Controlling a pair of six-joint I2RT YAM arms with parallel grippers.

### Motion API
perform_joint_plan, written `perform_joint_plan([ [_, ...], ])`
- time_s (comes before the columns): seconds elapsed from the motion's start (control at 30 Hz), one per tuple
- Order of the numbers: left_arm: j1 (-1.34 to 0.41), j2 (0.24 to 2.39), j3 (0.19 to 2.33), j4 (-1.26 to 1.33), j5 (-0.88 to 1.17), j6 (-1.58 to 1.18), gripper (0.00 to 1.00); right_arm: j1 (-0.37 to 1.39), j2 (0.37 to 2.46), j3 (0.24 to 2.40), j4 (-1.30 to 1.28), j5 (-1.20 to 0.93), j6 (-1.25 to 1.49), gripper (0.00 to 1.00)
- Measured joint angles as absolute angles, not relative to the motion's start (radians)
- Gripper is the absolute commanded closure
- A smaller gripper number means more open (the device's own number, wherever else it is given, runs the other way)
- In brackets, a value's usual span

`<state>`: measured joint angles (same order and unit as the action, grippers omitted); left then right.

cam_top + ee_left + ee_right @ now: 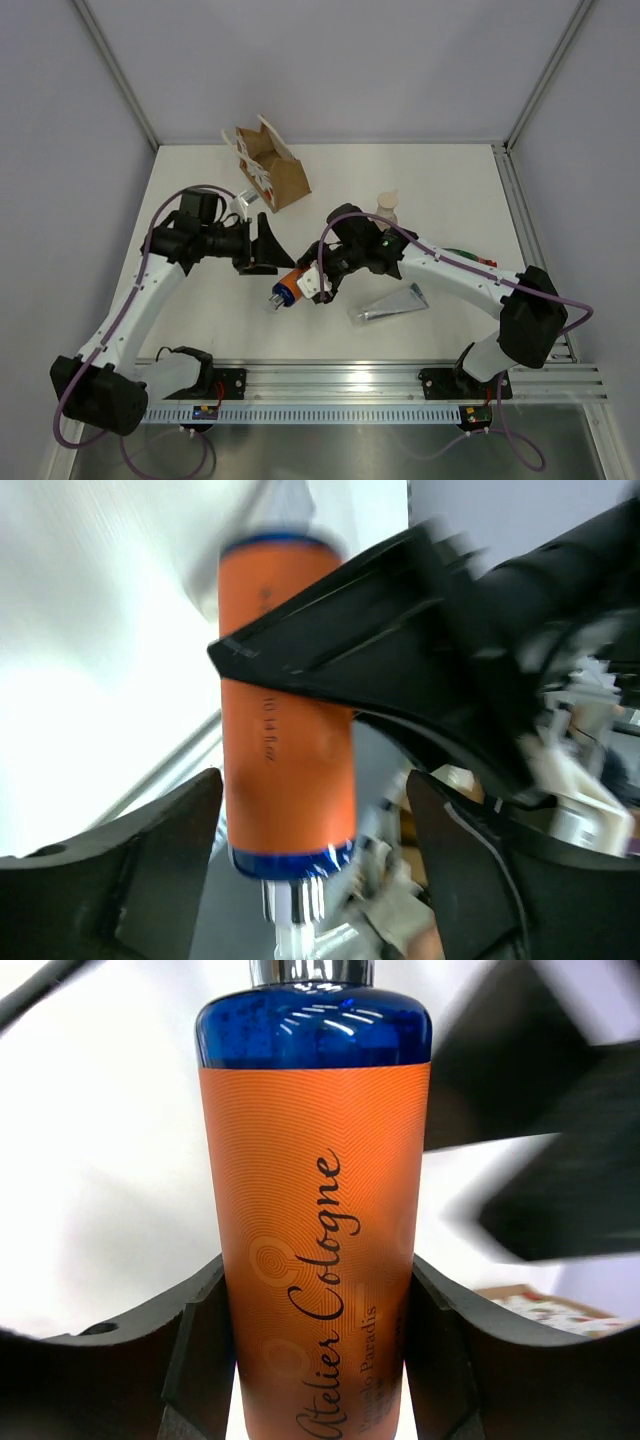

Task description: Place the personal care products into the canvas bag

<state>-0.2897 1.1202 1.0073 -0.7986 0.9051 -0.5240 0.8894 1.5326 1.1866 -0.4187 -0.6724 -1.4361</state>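
Observation:
My right gripper [312, 283] is shut on the orange bottle [288, 290] and holds it above the table centre, clear cap pointing toward the near left. In the right wrist view both fingers [200, 1360] press the bottle [315, 1210]. My left gripper [280, 250] is open just left of it. In the left wrist view the bottle [285, 730] hangs between the spread fingers [165, 860], with a gap on the right side. The canvas bag [272, 165] stands at the back. The beige pump bottle [388, 208] stands behind the right arm. The silver-grey tube [392, 305] lies flat. A green sliver of the squeeze bottle [462, 255] shows behind the right arm.
An aluminium rail [400, 380] runs along the near edge. Grey walls with metal posts [120, 80] enclose the table. A corner of the bag [530, 1305] shows at the lower right of the right wrist view.

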Motion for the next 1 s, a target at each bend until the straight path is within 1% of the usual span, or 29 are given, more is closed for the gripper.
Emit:
perform_joint_plan([
  [0.07, -0.266, 1.091, 1.069, -0.816, 0.855, -0.496, 0.16, 0.889, 1.530, 1.183, -0.440, -0.675, -1.382, 0.88],
  [0.1, -0.258, 1.070, 1.102, -0.824, 0.824, -0.481, 0.13, 0.889, 1.527, 1.182, -0.451, -0.675, -1.353, 0.90],
  [0.17, -0.258, 1.035, 1.139, -0.825, 0.773, -0.458, 0.13, 0.889, 1.520, 1.179, -0.461, -0.680, -1.299, 0.92],
  [0.23, -0.258, 0.991, 1.155, -0.819, 0.709, -0.433, 0.12, 0.888, 1.510, 1.177, -0.461, -0.697, -1.220, 0.98],
  [0.3, -0.258, 0.940, 1.147, -0.806, 0.625, -0.416, 0.12, 0.876, 1.502, 1.178, -0.457, -0.733, -1.111, 1.00],
  [0.33, -0.258, 0.896, 1.118, -0.760, 0.575, -0.411, 0.12, 0.863, 1.499, 1.178, -0.451, -0.763, -1.036, 1.00],
  [0.37, -0.258, 0.849, 1.083, -0.726, 0.532, -0.408, 0.09, 0.842, 1.497, 1.178, -0.436, -0.794, -0.957, 1.00],
  [0.4, -0.258, 0.771, 1.024, -0.666, 0.478, -0.407, 0.02, 0.815, 1.495, 1.178, -0.413, -0.825, -0.864, 1.00],
  [0.43, -0.257, 0.705, 0.975, -0.619, 0.443, -0.407, 0.01, 0.793, 1.493, 1.178, -0.391, -0.844, -0.791, 1.00],
  [0.57, -0.257, 0.363, 0.687, -0.262, 0.292, -0.431, 0.01, 0.702, 1.486, 1.178, -0.278, -0.905, -0.476, 1.00],
  [0.63, -0.257, 0.307, 0.605, -0.126, 0.253, -0.455, 0.01, 0.695, 1.486, 1.178, -0.229, -0.911, -0.330, 1.00],
  [0.7, -0.256, 0.324, 0.571, -0.038, 0.245, -0.483, 0.01, 0.697, 1.486, 1.178, -0.184, -0.908, -0.172, 1.00],
  [0.87, -0.256, 0.513, 0.564, 0.158, 0.302, -0.605, 0.01, 0.698, 1.519, 1.203, -0.088, -0.853, 0.175, 1.00],
  [1.0, -0.264, 0.678, 0.572, 0.241, 0.356, -0.688, 0.01, 0.698, 1.571, 1.254, -0.056, -0.786, 0.340, 1.00],
])
